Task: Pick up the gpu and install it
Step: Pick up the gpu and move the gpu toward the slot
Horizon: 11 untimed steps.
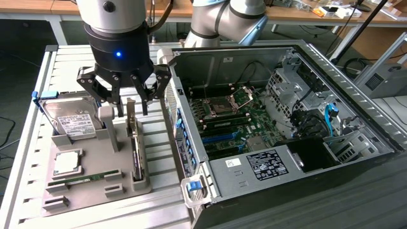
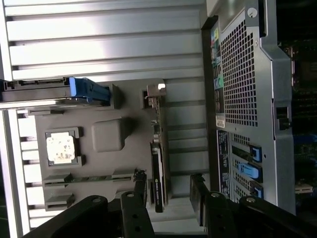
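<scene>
The gpu point(image 1: 135, 148) is a thin dark card standing on its long edge in a slot of the grey holder tray point(image 1: 89, 195), its silvery bracket end toward the hard drive. In the wrist view the gpu point(image 2: 158, 163) runs lengthwise straight under the camera. My gripper point(image 1: 127, 102) hangs open above the card's middle, its black fingers point(image 1: 146, 102) spread to either side and holding nothing. From the wrist, the gripper point(image 2: 168, 196) straddles the card, with one fingertip point(image 2: 140, 187) on each flank and a gap to the card.
On the same tray sit a silver hard drive point(image 1: 73, 119), a processor chip point(image 1: 66, 162), a green memory stick point(image 1: 83, 179) and a grey upright post point(image 1: 108, 125). The open computer case point(image 1: 330, 71) lies at the exterior view's right, its motherboard point(image 1: 232, 124) exposed.
</scene>
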{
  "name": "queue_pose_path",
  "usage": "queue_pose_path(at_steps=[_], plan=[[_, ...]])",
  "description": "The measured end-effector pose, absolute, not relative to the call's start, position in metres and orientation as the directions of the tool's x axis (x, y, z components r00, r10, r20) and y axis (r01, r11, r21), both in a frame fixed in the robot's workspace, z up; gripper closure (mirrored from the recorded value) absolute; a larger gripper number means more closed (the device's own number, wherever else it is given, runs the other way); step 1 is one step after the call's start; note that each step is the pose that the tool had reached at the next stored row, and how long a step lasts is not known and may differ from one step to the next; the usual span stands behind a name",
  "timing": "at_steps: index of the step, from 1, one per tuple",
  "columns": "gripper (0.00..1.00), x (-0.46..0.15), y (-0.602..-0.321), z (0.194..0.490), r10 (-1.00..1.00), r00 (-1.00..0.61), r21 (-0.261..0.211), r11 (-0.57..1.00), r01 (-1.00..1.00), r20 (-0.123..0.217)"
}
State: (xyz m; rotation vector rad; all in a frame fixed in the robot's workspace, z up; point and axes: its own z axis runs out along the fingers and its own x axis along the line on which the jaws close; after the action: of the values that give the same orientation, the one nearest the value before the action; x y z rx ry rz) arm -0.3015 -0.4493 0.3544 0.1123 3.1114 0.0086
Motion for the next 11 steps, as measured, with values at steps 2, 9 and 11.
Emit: queue_pose_path(at_steps=[2,9,11], plan=[[0.52,-0.3015,-0.4493,0.3526,0.072,-0.997,0.007,0.997,0.072,-0.028],[0.52,-0.3015,-0.4493,0.347,0.072,-0.997,0.007,0.997,0.072,-0.028],[0.52,-0.3015,-0.4493,0.3457,0.072,-0.997,0.006,0.997,0.072,-0.028]])
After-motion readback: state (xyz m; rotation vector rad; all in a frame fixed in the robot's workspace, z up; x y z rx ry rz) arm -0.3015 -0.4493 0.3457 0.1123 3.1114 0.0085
